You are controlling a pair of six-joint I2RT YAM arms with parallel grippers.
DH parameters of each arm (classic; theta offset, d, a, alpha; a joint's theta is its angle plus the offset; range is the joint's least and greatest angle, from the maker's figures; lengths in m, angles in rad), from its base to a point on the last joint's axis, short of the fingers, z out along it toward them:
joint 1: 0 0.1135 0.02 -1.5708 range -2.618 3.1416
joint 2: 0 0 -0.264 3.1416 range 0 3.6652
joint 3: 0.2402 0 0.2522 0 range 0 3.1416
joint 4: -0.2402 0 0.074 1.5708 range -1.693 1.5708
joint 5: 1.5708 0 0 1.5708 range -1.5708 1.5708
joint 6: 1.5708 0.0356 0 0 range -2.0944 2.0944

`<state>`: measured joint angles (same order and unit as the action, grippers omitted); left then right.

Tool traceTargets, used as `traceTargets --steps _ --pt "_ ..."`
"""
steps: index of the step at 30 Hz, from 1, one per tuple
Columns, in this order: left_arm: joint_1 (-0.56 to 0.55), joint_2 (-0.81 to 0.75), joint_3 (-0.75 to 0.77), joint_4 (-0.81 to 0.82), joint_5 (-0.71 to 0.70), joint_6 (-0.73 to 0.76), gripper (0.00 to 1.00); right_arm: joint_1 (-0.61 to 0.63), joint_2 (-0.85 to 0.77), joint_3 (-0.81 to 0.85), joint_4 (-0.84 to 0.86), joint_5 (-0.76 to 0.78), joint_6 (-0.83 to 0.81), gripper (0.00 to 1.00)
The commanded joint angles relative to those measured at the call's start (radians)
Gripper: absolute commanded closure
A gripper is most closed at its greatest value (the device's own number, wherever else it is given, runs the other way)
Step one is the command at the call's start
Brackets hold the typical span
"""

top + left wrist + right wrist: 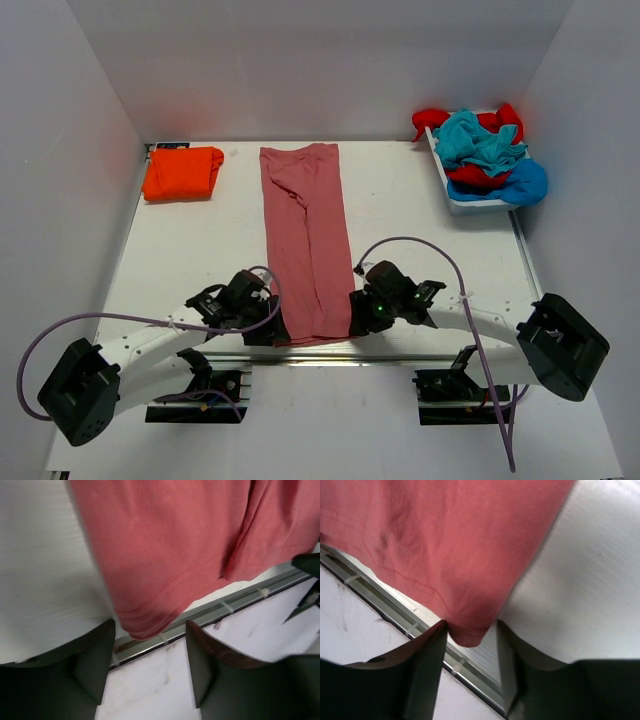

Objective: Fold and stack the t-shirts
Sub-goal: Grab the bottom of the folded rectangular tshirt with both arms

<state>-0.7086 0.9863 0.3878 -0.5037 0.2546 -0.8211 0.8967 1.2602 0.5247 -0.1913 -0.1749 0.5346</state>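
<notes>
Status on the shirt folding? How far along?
Done: orange shirt lies folded at the far left. In hand: pink shirt lies as a long narrow strip mid-table; left gripper and right gripper each straddle a near corner, probably for the next fold. Remaining: finishing that fold, stacking it, plus the red, teal and blue shirts bunched in the bin.

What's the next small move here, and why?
Probably close both claws. The left claw and right claw each straddle a near hem corner of the pink shirt, jaws apart, so nothing is gripped yet for the fold.
</notes>
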Motion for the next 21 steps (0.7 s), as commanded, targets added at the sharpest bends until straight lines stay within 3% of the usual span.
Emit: traceTargets --steps 1,2,5,7,8,11,21 --pt "-0.028 0.037 -0.027 0.033 -0.029 -0.003 0.39 -0.005 0.021 -0.022 0.035 -0.023 0.019 0.52" --pt "-0.028 0.037 -0.027 0.033 -0.02 -0.003 0.51 -0.005 0.025 -0.023 0.042 -0.021 0.022 0.52" --pt "-0.048 0.046 -0.038 0.071 -0.006 -0.012 0.62 -0.008 0.024 -0.031 0.053 -0.011 0.024 0.58" --pt "-0.048 0.046 -0.05 0.08 -0.006 -0.022 0.68 -0.007 0.027 -0.031 0.061 -0.011 0.021 0.69" --pt "-0.058 0.055 -0.05 0.071 -0.006 -0.023 0.81 -0.005 0.025 -0.026 0.059 -0.009 0.019 0.74" --pt "-0.069 0.069 -0.029 0.038 -0.027 -0.023 1.0 -0.004 0.024 -0.023 0.061 -0.002 0.021 1.0" --pt "-0.069 0.005 0.058 0.047 -0.08 -0.023 1.0 -0.005 0.002 0.036 0.036 -0.012 -0.027 1.0"
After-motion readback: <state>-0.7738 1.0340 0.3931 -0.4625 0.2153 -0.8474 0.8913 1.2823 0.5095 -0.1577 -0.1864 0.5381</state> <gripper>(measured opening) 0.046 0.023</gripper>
